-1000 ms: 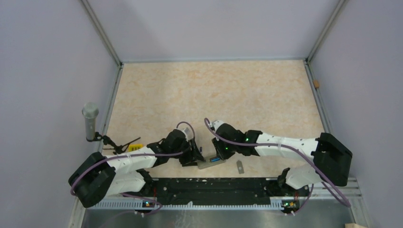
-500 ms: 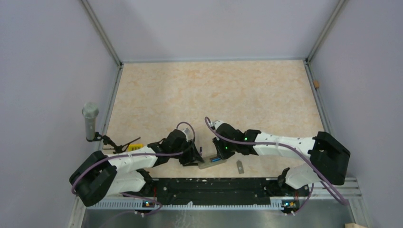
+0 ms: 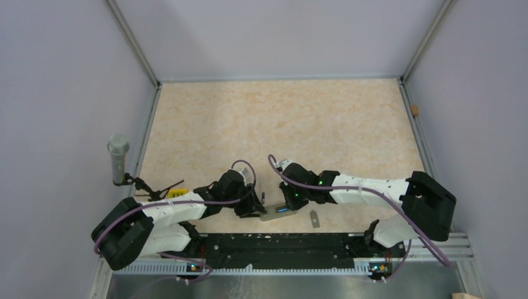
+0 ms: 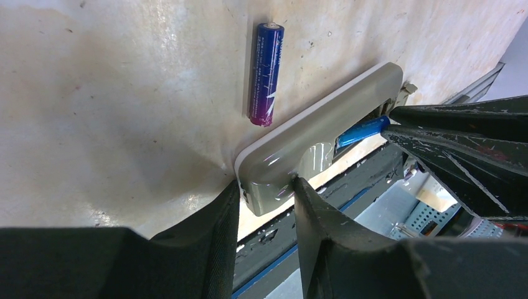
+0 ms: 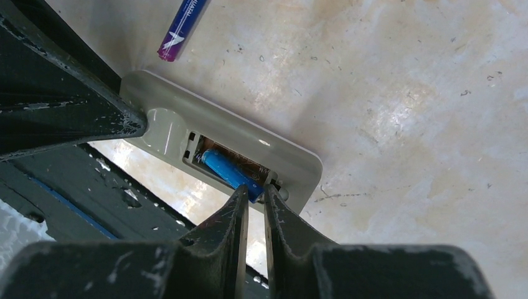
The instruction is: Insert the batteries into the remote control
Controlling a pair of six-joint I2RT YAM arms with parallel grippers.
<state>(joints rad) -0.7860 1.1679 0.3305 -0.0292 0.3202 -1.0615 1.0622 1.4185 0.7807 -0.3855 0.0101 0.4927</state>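
**First battery going into the remote's open bay, second one waiting beside it**

Two robot arms meet at the near edge of a pale marbled table (image 3: 280, 118). The remote control (image 4: 324, 115) lies there grey back up, its battery cover off.

The left gripper (image 4: 264, 190) straddles one short end of the remote. Its two black fingers press against that end from either side, so it looks clamped there to steady the remote.

The right gripper (image 5: 254, 190) reaches in from the opposite end. Its jaws are nearly together, pinching the near tip of a blue battery (image 5: 229, 173). That battery sits slanted in the open battery compartment (image 5: 248, 163), far end down inside and gripped end raised, so it looks only partly seated.

Judging from this, the step in hand is seating the first battery. The next move likely calls for pressing the raised end down until the battery lies flat, then letting go without dragging it back out. The left arm's hold on the remote matters here.

The compartment holds only this one battery. A loose battery (image 4: 264, 75), blue shading to purple, lies flat on the table just beside the remote's long edge, touching neither gripper. It has yet to be picked up.

A small grey cover piece (image 3: 315, 218) lies on the table near the remote, on the right arm's side.
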